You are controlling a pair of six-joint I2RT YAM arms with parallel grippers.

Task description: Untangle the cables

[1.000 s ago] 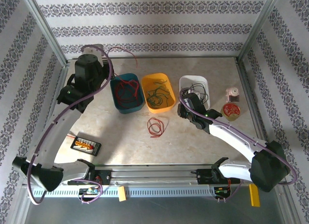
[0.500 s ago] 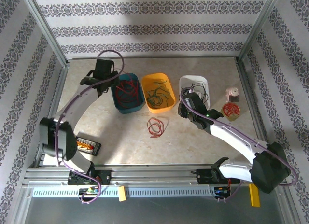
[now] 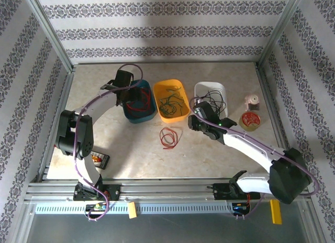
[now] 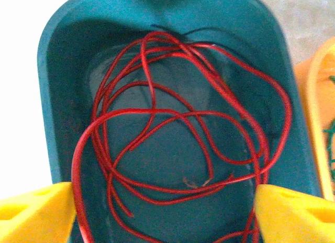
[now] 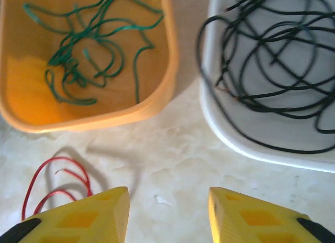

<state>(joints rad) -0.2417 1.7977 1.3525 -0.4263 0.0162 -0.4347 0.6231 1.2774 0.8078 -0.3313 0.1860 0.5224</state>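
I judge the sorting mostly done: red cables point(image 4: 152, 112) in the teal bin point(image 4: 49, 96), green cables point(image 5: 86, 49) in the orange bin point(image 5: 170, 70) and black cables point(image 5: 272, 49) in the white bin point(image 5: 220, 122), all toward the table's far edge. One loose red cable point(image 3: 168, 137) lies mid-table, unsorted. My left gripper point(image 4: 167, 211) hangs released and empty over the teal bin. My right gripper point(image 5: 167, 217), jaws apart and empty, hovers near the loose loop, and its finger cuts that loop off. I cannot tell whether the binned reds are knotted.
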